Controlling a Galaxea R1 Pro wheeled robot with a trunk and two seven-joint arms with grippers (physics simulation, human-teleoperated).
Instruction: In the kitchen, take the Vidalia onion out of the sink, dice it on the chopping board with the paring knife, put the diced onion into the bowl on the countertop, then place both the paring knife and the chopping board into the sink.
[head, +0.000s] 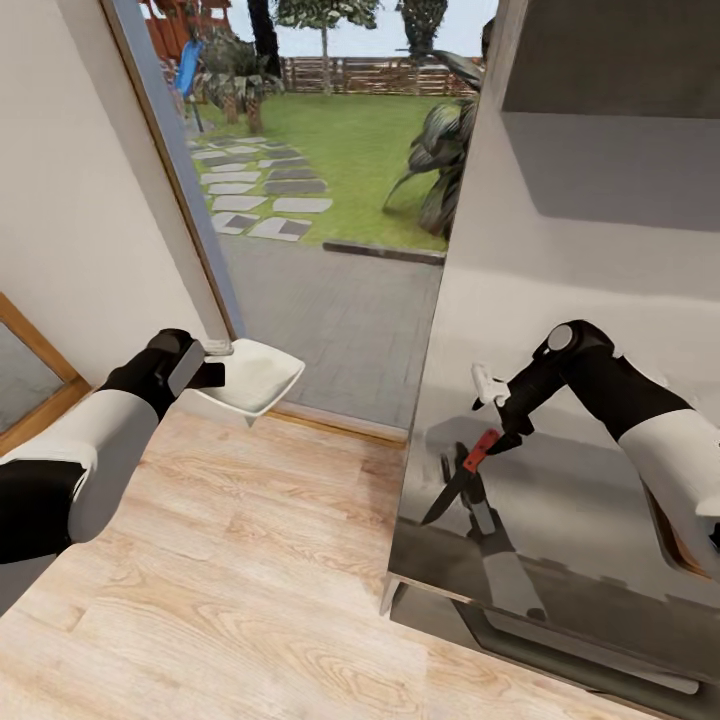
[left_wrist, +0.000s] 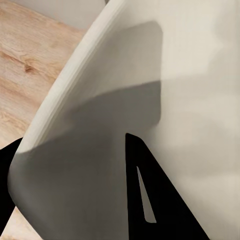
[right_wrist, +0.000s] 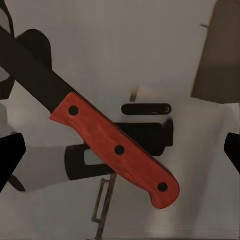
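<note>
Left gripper (head: 212, 372): clamped on the rim of the shallow white glossy square bowl (head: 255, 378), carried level at nine o'clock — apparently for transport.
Right gripper (head: 497, 432): open above the red-handled, dark-bladed paring knife (head: 463, 475) at three o'clock, the knife lying on the reflective steel panel (head: 580, 250).

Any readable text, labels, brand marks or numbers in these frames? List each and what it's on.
None readable.
The paring knife has a plain red handle with three dark rivets and no marking.
The bowl, held by the left tool, is plain white.
The glossy grey panel beside the right tool carries reflections, no lettering.
</note>
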